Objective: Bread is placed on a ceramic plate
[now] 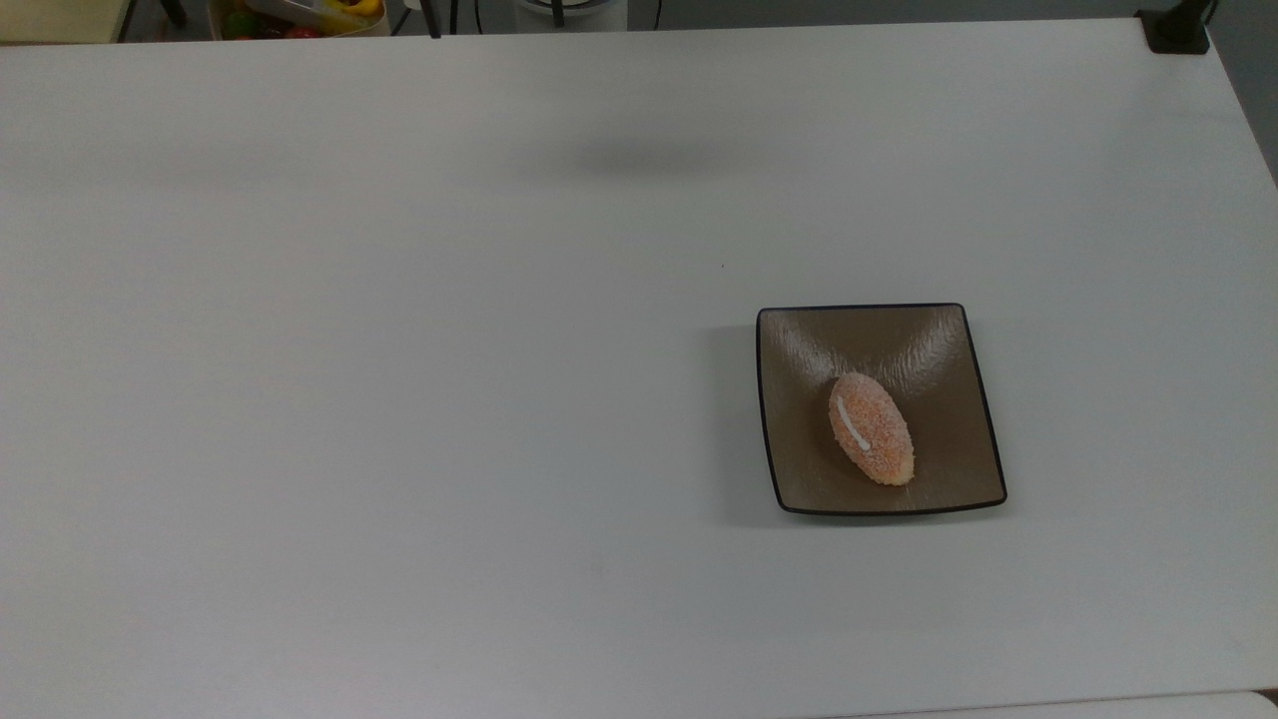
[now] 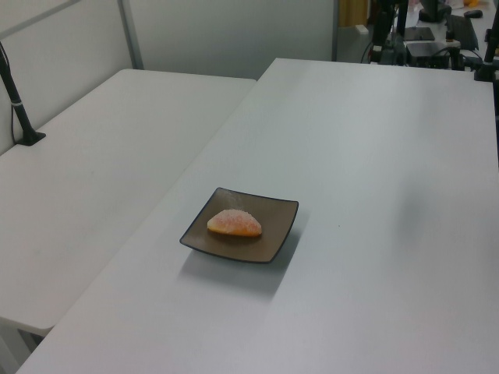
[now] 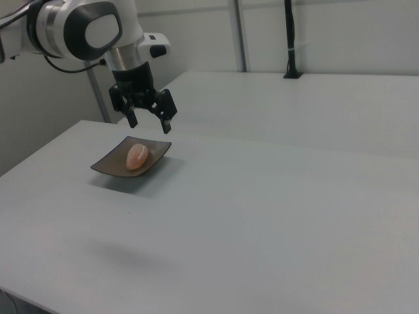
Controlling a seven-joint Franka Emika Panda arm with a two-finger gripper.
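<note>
The bread (image 1: 871, 429), a small orange-pink speckled roll with a white stripe, lies on the square brown ceramic plate (image 1: 799, 345), near its middle in the top view. The left view has the bread (image 2: 234, 224) resting on the plate (image 2: 277, 226) too. In the right view my gripper (image 3: 149, 124) hangs open and empty in the air, well clear of the bread (image 3: 137, 156) and the plate (image 3: 106, 167). Its soft shadow (image 1: 629, 155) falls on the table far from the plate.
The white table (image 1: 399, 399) stretches wide around the plate. A bin of colourful items (image 1: 300, 15) sits past the far edge, and a black clamp (image 1: 1178, 30) marks the far right corner. A second table (image 2: 93, 164) adjoins it, with a black pole (image 2: 15, 101).
</note>
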